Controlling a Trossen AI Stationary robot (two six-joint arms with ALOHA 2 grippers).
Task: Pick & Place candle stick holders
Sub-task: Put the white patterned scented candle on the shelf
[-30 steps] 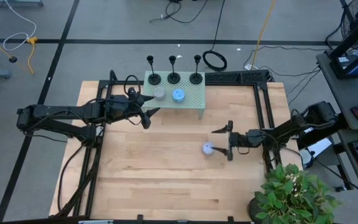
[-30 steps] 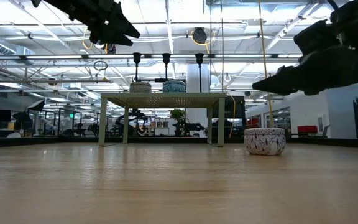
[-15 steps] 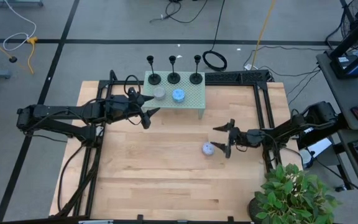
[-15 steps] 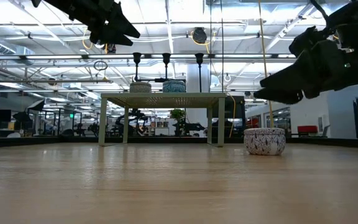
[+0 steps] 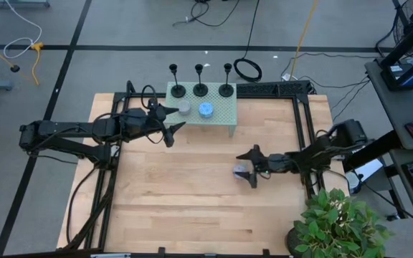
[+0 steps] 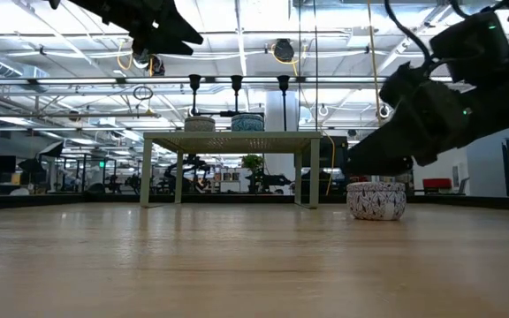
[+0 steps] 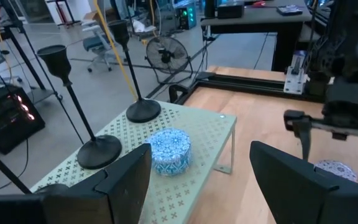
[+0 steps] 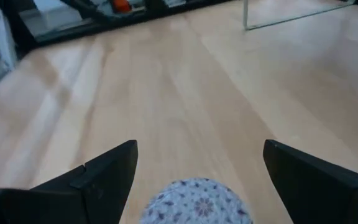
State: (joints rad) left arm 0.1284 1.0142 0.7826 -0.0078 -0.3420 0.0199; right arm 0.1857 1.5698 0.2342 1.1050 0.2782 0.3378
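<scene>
Three black candle stick holders (image 5: 177,89) (image 5: 201,89) (image 5: 226,89) stand by their dome bases along the far edge of a pale green perforated stand (image 5: 217,111). All three show in the left wrist view (image 7: 92,149) (image 7: 143,112), one only in part. My left gripper (image 5: 169,122) is open and empty, raised beside the stand's left end. My right gripper (image 5: 252,166) is open and hangs over a whitish speckled puck (image 5: 241,172) on the table. Its fingers stand on either side of the puck (image 8: 194,200), just above it, without touching.
A grey puck (image 5: 184,108) and a blue puck (image 5: 206,110) sit on the stand in front of the holders. A black frame (image 5: 303,122) runs along the table's far and right edges. A potted plant (image 5: 335,222) stands at the near right corner.
My right gripper has moved toward the table's left edge and down. Its open fingers now hang over the speckled puck. The puck has not moved. My left gripper has stayed by the stand.
</scene>
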